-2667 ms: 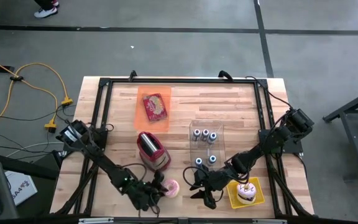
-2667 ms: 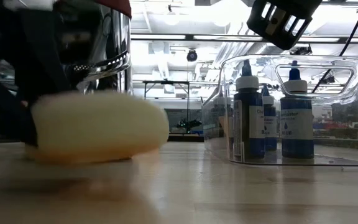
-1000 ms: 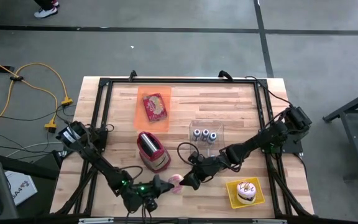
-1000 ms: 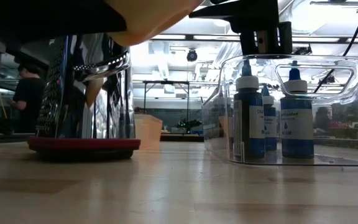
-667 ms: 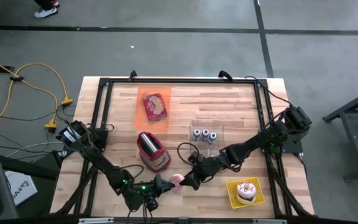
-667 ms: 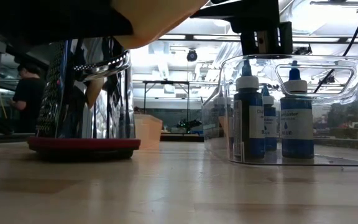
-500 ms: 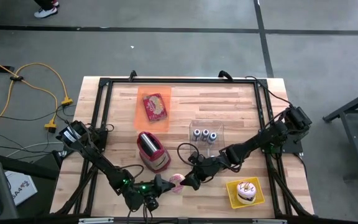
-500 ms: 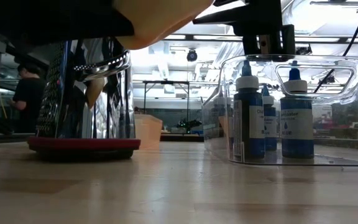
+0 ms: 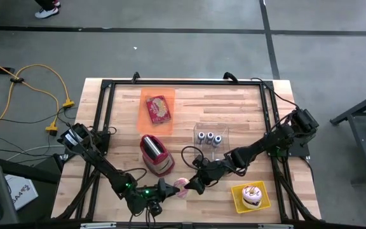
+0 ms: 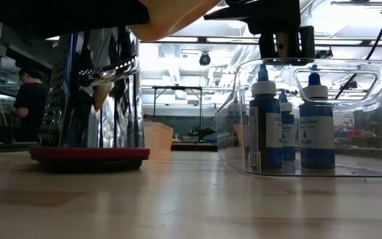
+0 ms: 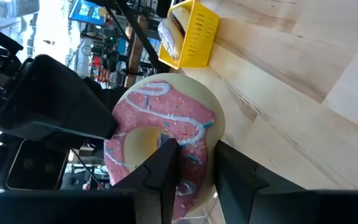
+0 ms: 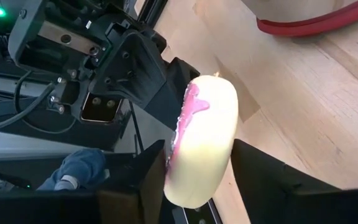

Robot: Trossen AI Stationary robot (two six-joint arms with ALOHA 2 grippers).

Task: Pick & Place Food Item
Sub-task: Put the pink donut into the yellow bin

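Left gripper [image 11: 191, 163] clamps the pink-iced doughnut [image 11: 160, 134] through its hole while the right gripper [image 12: 197, 165] brackets its rim, not visibly clenched; probably light, soft, smearable, so pinch the bare sides gently.

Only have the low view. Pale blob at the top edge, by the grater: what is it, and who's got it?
Observer: A pink-frosted donut, held clear of the table by the left pincer, one finger in its hole.
Operator: Where's the right arm?
Observer: The right pincer is at the donut, open, with a finger on either side of it. I can't tell if they touch.
Operator: Any tray around?
Observer: A yellow tray sits near the table corner on the right arm's side, with a frosted pastry in it.
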